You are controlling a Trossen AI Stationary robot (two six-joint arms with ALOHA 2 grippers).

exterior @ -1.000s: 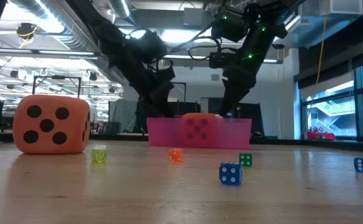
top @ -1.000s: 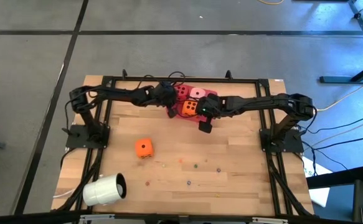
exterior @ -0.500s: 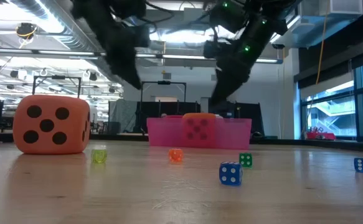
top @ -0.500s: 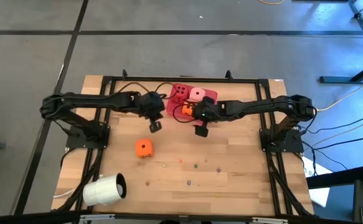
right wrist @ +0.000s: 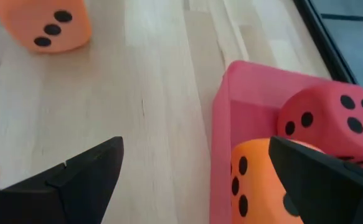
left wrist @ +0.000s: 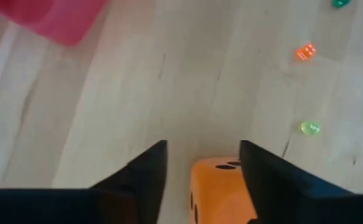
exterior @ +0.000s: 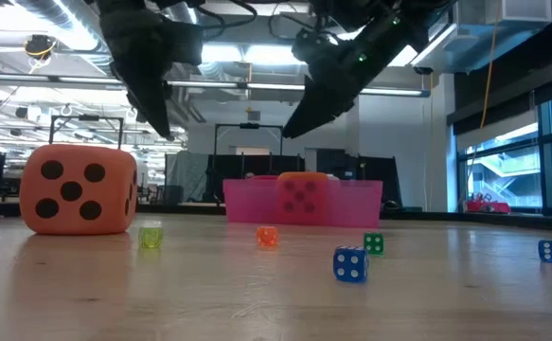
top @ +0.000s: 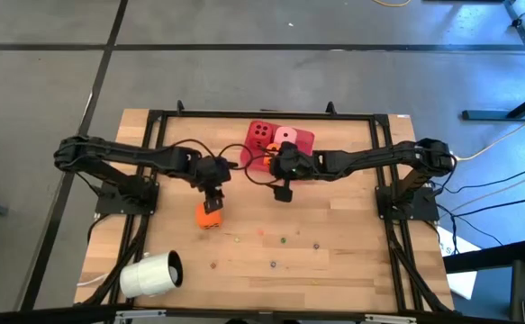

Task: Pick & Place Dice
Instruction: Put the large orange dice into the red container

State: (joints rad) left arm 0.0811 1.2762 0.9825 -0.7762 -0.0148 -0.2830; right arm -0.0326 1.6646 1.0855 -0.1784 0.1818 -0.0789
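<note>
Inside pink tray [top: 303,142]: red die [top: 260,133], pink die [top: 285,137], orange die [right wrist: 262,180]. On bare wood: second orange die [top: 209,216], beneath left gripper [top: 212,200], fingers parted, empty. Over tray's edge: right gripper [top: 282,191], spread wide, empty. Near front corner: white cup [top: 151,274], on its side

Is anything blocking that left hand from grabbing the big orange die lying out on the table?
Nothing visible does. The left hand hangs just above the soft orange cube with dark pips, and its wrist view shows the cube between the open fingers, with only bare wooden table around it. The tiny coloured dice lie off to the side.
</note>
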